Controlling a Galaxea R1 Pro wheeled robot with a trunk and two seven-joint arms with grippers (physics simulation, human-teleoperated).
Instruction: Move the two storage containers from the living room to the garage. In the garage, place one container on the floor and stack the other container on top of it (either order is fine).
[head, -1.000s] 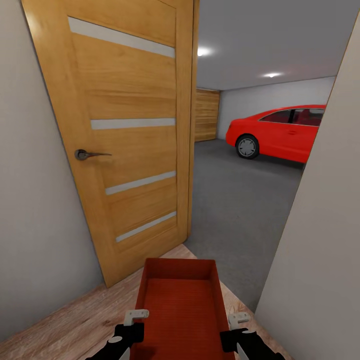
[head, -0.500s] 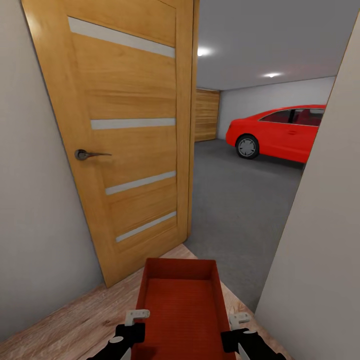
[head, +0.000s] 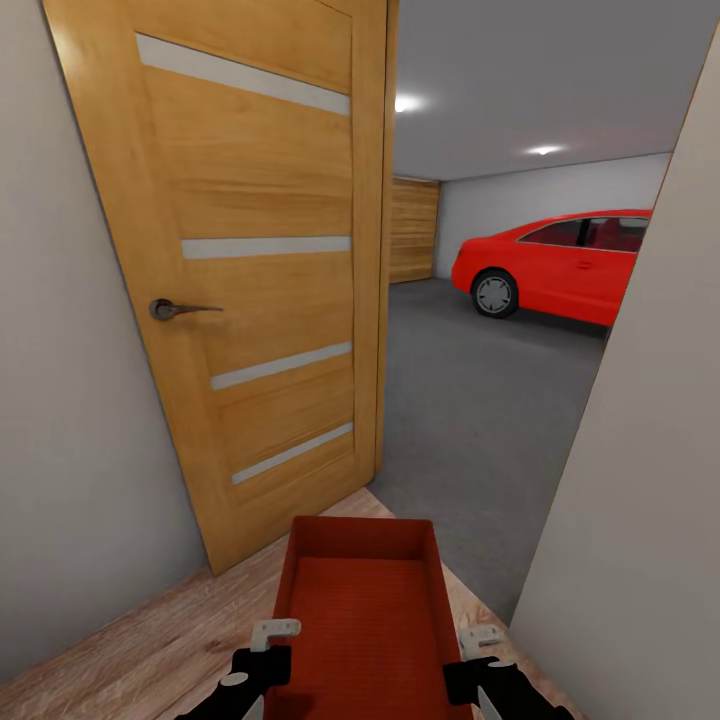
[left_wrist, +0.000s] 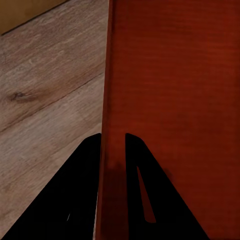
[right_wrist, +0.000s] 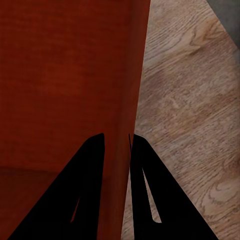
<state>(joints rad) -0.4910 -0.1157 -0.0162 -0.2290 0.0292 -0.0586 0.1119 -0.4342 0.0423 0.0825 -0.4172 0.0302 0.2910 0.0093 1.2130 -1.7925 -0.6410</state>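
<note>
Storage container carried at the garage doorway

Its side walls are pinched — left gripper and right gripper each closed on one — above wood flooring.

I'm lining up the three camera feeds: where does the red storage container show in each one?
Head view: storage container low at centre, between both grippers.
Left wrist view: its wall runs between the left gripper fingers.
Right wrist view: its wall between the right gripper fingers.
Shared landmark: wood plank floor.

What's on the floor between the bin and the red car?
Nothing: in the head view, bare grey floor runs from the held bin to the red car.
</note>
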